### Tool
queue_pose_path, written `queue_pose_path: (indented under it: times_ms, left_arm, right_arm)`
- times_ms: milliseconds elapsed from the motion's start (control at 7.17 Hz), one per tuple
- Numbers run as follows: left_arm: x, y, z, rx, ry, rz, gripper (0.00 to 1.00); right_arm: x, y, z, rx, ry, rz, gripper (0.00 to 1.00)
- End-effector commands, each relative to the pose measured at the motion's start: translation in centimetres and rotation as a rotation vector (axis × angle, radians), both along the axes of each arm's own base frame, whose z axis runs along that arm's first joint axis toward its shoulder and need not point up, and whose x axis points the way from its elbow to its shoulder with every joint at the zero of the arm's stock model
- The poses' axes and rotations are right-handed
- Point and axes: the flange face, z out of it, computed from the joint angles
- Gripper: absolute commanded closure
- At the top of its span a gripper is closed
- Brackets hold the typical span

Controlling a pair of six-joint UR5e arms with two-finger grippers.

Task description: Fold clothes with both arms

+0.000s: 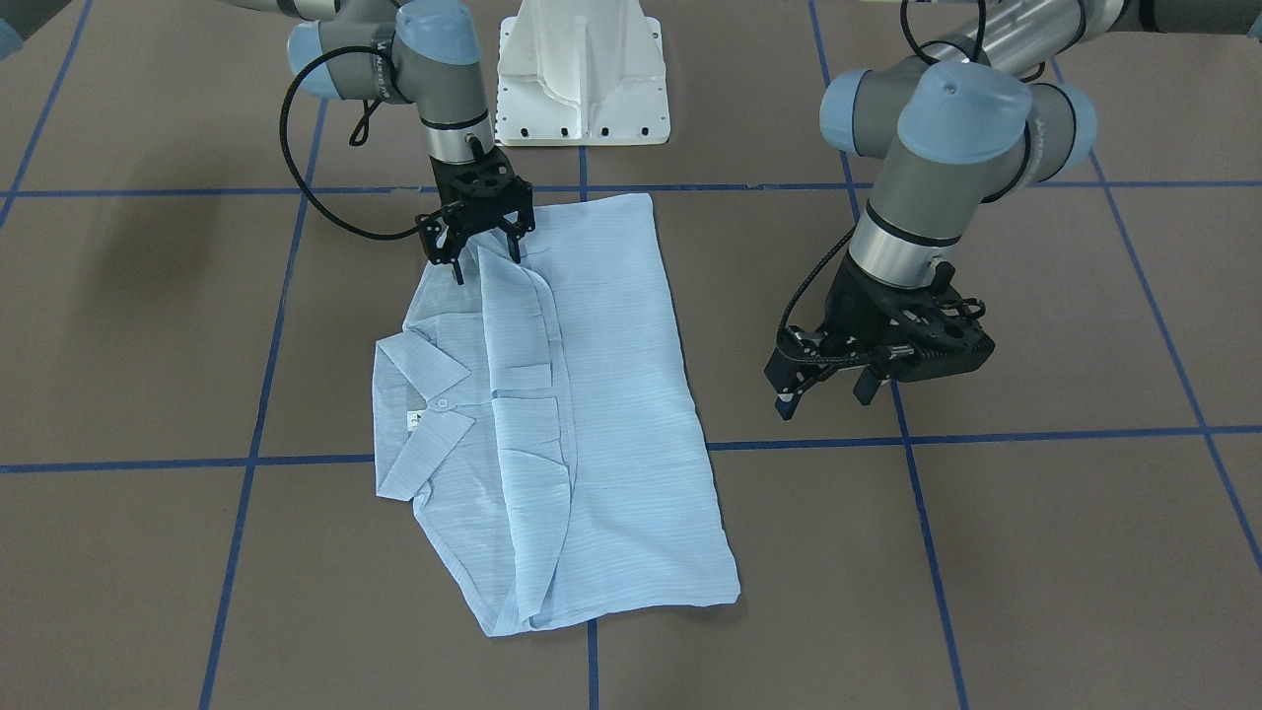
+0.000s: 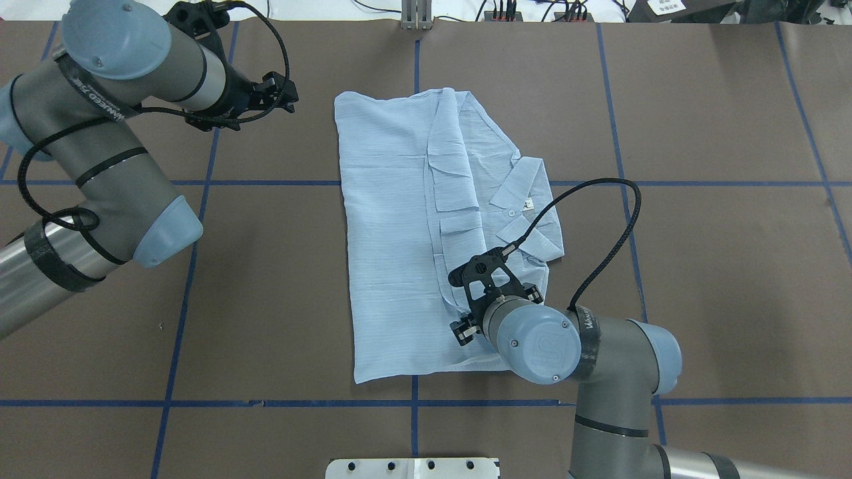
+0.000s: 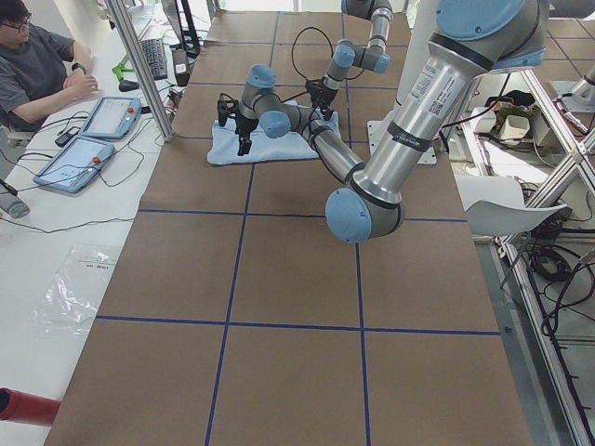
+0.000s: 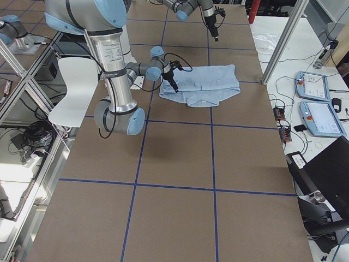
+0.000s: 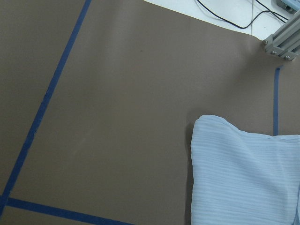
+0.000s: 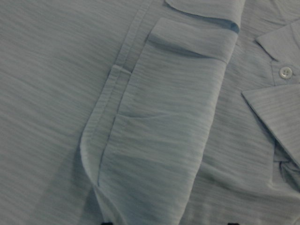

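Two claws, both spread open and empty. The right claw hangs low over the near edge of the shirt, which lies folded on the tabletop. Farther out, the left claw hovers beside it, off the cloth.

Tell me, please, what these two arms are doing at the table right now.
The two robot arms are folding a pale-blue shirt that lies on the brown table. It is partly folded, with its sleeves turned in and its collar showing. The right gripper is open and low over the shirt's end nearest the robot, gripping nothing. The left gripper is open too, over bare table beside the shirt.
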Motion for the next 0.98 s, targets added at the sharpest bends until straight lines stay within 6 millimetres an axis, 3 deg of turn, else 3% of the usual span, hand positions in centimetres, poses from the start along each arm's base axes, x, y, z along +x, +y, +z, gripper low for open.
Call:
queue_pose_path:
  times_ms: [0, 139, 418, 836]
  left_arm:
    - [0.2, 0.2, -0.3, -0.007, 0.010, -0.004, 0.00]
    - [0.3, 0.2, -0.3, -0.007, 0.010, -0.003, 0.00]
    - [0.3, 0.2, -0.3, -0.007, 0.010, -0.003, 0.00]
    - [0.3, 0.2, -0.6, -0.003, 0.015, -0.003, 0.00]
  right_arm:
    - [0.8, 0.1, 1.3, -0.005, 0.018, -0.001, 0.13]
    - [1.1, 0.3, 1.6, -0.007, 0.021, -0.003, 0.13]
    - [1.2, 1.0, 0.6, -0.008, -0.001, -0.021, 0.02]
    - [0.4, 2.1, 1.1, -0.008, 0.008, -0.040, 0.04]
